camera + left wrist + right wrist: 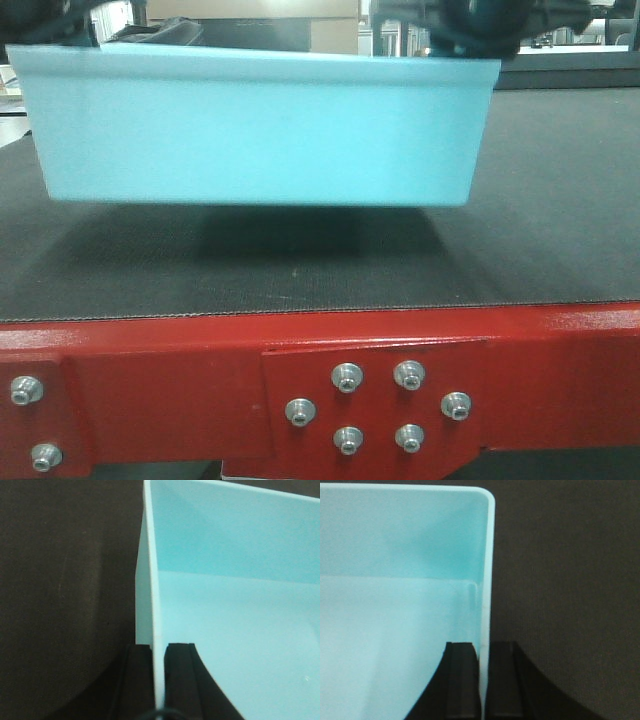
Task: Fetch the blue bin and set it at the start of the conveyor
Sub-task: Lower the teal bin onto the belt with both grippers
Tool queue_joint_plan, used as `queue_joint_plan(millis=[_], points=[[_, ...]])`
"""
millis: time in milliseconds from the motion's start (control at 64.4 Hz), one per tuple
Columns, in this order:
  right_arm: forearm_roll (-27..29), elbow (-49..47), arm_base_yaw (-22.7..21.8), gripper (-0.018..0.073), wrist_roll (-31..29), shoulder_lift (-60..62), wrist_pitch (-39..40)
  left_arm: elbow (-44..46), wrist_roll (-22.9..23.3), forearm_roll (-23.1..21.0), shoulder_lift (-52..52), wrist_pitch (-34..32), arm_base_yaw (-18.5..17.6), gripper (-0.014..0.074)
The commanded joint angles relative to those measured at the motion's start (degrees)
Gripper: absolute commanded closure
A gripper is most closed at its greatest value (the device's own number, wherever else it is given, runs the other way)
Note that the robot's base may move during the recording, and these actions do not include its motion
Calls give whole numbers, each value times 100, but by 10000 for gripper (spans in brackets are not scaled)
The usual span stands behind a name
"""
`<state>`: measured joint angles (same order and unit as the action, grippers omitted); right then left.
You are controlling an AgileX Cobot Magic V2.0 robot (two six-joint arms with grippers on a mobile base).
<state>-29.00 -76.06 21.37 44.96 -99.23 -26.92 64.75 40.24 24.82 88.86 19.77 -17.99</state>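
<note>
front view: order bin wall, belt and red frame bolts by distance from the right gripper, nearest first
1. The blue bin wall: pinched by the right gripper, at its top right corner.
2. The conveyor belt: below the bin, beneath the gripper.
3. The bolts on the red frame: lowest, at the front edge.

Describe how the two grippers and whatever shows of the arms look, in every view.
In the wrist views, the left gripper and right gripper each have two matte black, flat-faced fingers with squared tips, widening downward in curved outlines. A thin dark cable loops at the left view's bottom edge. The front view shows only blurred black hardware; no markings visible.
</note>
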Motion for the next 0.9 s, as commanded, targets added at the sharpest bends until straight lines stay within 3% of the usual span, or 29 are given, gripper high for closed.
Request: queue_joint_plan(millis=[0, 280, 342, 404, 513, 590, 653, 730, 886], points=[[28, -26, 34, 713, -41, -73, 402, -14, 24, 21, 29, -851, -58, 707], [28, -26, 34, 712, -41, -100, 392, 0, 24, 113, 437, -1015, -49, 707], [28, -26, 34, 658, -41, -100, 392, 0, 24, 113, 437, -1016, -49, 688], [28, -26, 34, 525, -41, -100, 392, 0, 24, 141, 437, -1016, -45, 617], [28, -26, 34, 297, -41, -100, 324, 0, 24, 141, 437, -1016, -45, 356], [-11, -37, 34, 260, -41, -100, 214, 12, 24, 150, 437, -1016, -16, 142], [-90, -49, 34, 260, -41, -73, -5, 34, 24, 134, 437, -991, 38, 38], [-100, -49, -5, 260, -41, 0, -200, 141, 24, 134, 437, -738, 124, 6], [-297, -49, -27, 260, -41, 200, -257, 451, 24, 134, 437, -97, 293, 50]])
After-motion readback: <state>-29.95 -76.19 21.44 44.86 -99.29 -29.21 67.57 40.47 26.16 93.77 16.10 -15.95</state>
